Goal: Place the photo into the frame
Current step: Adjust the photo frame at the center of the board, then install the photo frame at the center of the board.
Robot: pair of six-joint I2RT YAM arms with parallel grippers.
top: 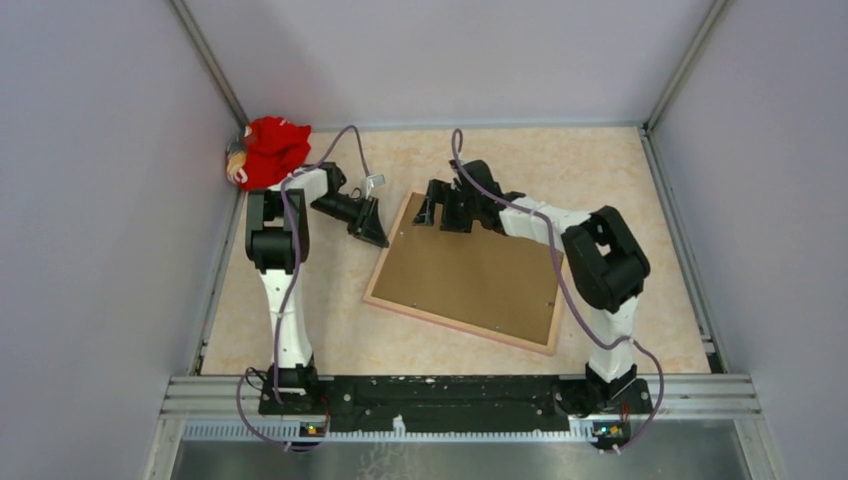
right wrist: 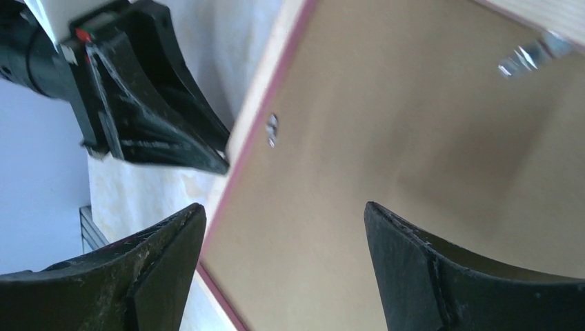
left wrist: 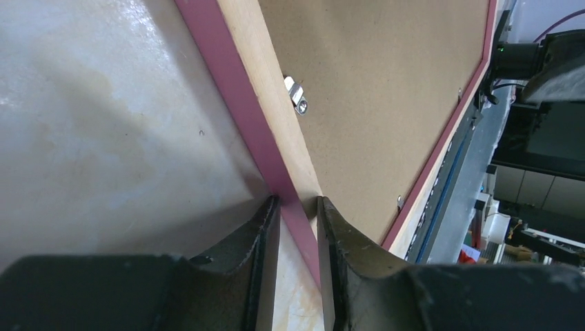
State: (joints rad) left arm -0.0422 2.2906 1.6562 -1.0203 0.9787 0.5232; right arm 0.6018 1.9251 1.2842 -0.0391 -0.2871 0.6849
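Brown board (top: 470, 275) uppermost, the frame (top: 455, 327) lies face down at the middle of the table (top: 620, 180), one corner pointing to the far edge. The left gripper (left wrist: 298, 201) is clamped on the frame's left rim about midway along, one finger on the pink outer side and one on the pale wood inside. The right gripper (right wrist: 283, 227) hangs over the board at the far corner, jaws wide apart and holding nothing. The photo is nowhere to be seen; whether it lies beneath the board cannot be told. A small metal tab (left wrist: 296, 96) sits on the rim at the board's edge. A red cloth (top: 275, 148) lies bunched in the far left corner.

By the look of it, the work is on the frame's back: the board must either come out to admit the photo or be fastened over it. The next move likely falls to the right gripper, which needs a fine contact on a tab or the board's edge while the left steadies the rim. A slip could skid the frame across the table.
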